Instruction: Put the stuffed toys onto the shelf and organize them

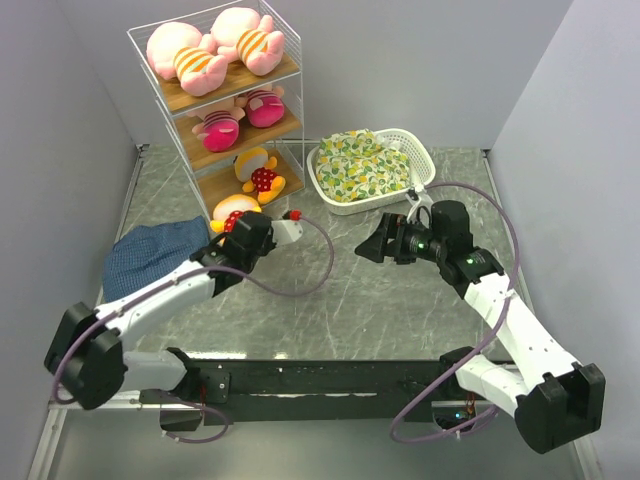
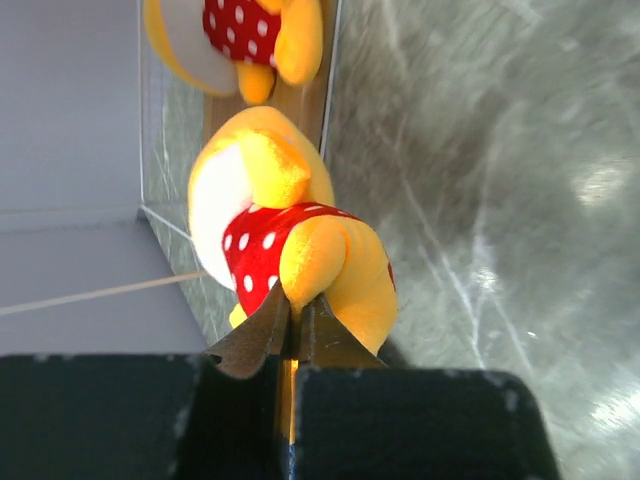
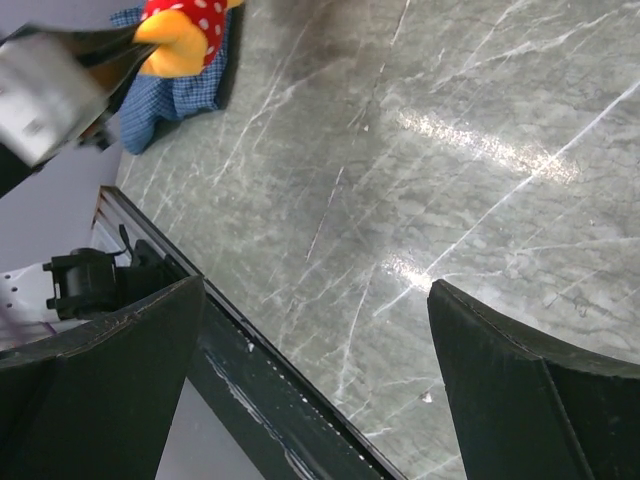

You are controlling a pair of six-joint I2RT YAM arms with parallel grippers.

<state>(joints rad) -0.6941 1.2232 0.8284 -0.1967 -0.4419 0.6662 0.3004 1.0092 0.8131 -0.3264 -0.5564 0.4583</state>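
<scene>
The shelf (image 1: 166, 102) stands at the back left. Two pink pigs (image 1: 203, 60) lie on its top board, two pink-hatted dolls (image 1: 240, 112) on the middle board, and one orange-yellow animal (image 1: 259, 174) on the bottom board. My left gripper (image 1: 236, 226) is shut on the second orange-yellow animal (image 2: 300, 235) in a red polka-dot outfit and holds it just in front of the bottom tier. Its jaws pinch a limb in the left wrist view. That toy also shows in the right wrist view (image 3: 185, 35). My right gripper (image 1: 368, 246) is open and empty above the table's middle.
A white lattice basket (image 1: 418, 150) with a yellow-green patterned cloth (image 1: 362, 165) stands at the back right. A blue cloth (image 1: 150, 250) lies on the table left of my left gripper. Grey walls close in both sides.
</scene>
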